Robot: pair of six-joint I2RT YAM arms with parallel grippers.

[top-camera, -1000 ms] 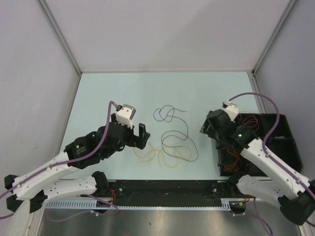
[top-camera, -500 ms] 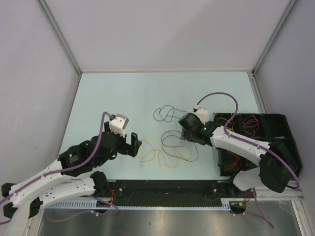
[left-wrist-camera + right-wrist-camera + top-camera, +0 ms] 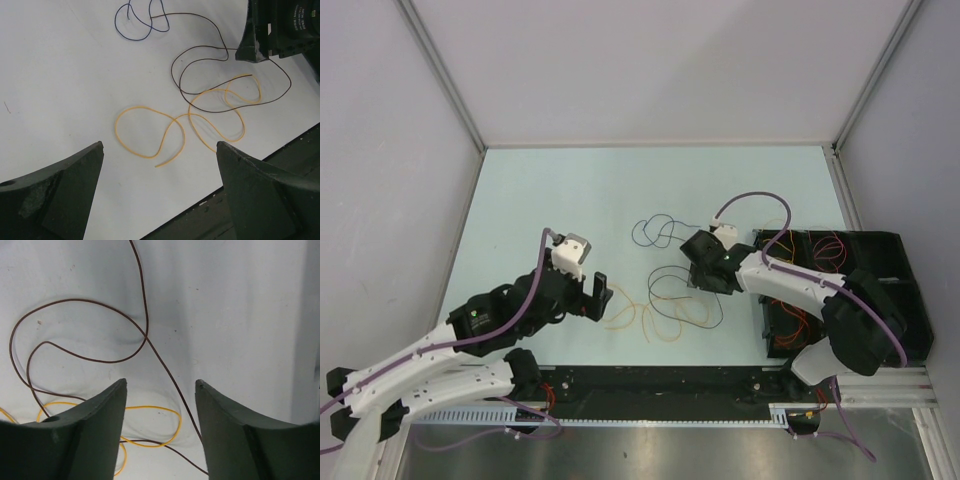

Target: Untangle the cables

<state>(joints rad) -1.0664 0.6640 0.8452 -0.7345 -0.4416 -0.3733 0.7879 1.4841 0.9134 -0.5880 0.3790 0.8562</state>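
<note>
scene: table (image 3: 570,190) with loose cables in the middle, toward the near edge; black bin (image 3: 895,250) at the right edge
yellow cable (image 3: 181,118): nearest the near edge, lying flat in several open loops, one free end pointing at the near edge
dark brown cable (image 3: 146,325): just beyond the yellow one, big loops; its near loops cross over the yellow loops on the right side
dark blue cable (image 3: 134,39): farthest from the near edge, small double loop; one end of the brown cable runs into these loops, can't tell if hooked or just overlapping
red and orange cables (image 3: 830,245): bunched inside the bin, not on the table surface
left end effector (image 3: 160,147): released, jaws as wide as they go, nothing between them; high over the table just left of the yellow loops, not touching any cable
right end effector (image 3: 160,385): closing, jaws apart, grasping nothing; over the right part of the brown cable, one strand lying on the table runs through the gap between the fingers, no contact visible
right arm: reaches from the bin side toward the table middle
left arm: reaches in from the near left corner
</note>
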